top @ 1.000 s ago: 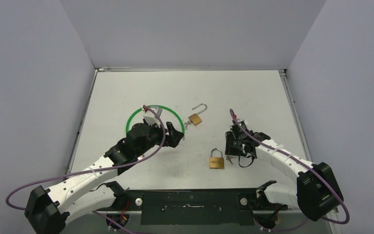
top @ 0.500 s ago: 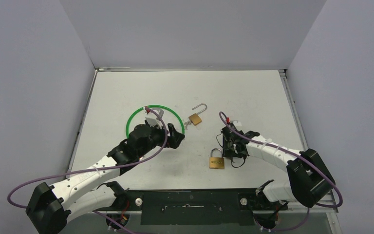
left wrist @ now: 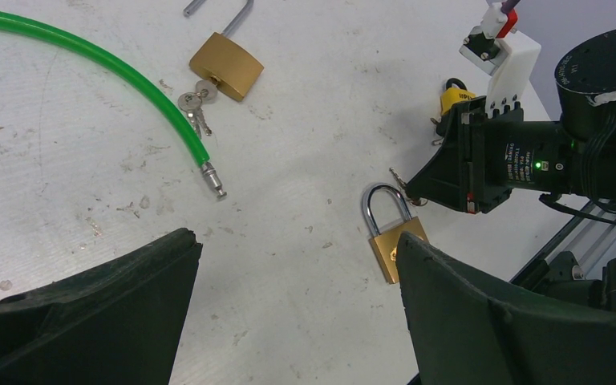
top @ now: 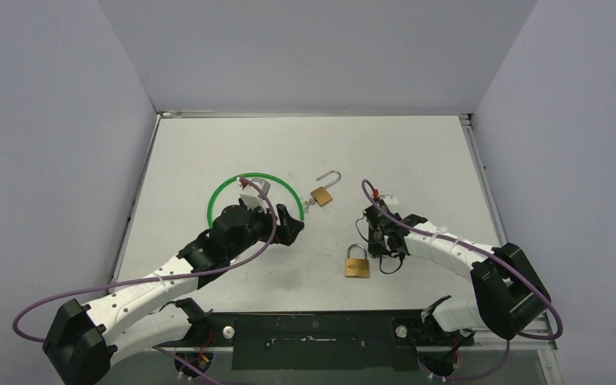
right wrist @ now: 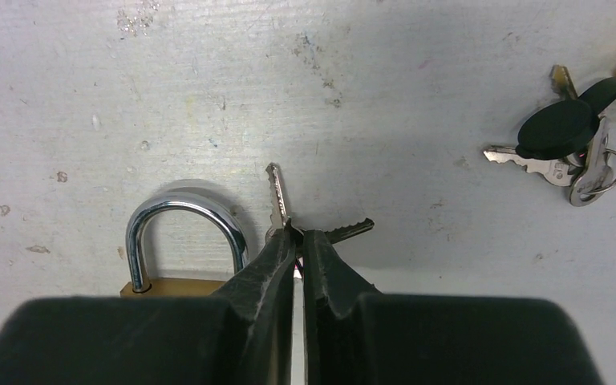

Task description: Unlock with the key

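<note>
A closed brass padlock (top: 358, 265) lies flat on the white table; it also shows in the left wrist view (left wrist: 393, 245) and, by its shackle, in the right wrist view (right wrist: 183, 220). My right gripper (right wrist: 297, 234) is shut on a small bunch of keys (right wrist: 277, 195) just right of that shackle, low over the table (top: 374, 247). My left gripper (left wrist: 297, 241) is open and empty, left of the padlock (top: 292, 228).
A second brass padlock (top: 323, 192) lies open with keys in it (left wrist: 195, 100), beside a green cable loop (top: 228, 186). Another key bunch with a black fob (right wrist: 560, 132) lies right of my right gripper. Grey walls enclose the table.
My right gripper has moved left, close to the closed padlock's shackle, and has just shut on the keys. My left arm has hardly moved.
</note>
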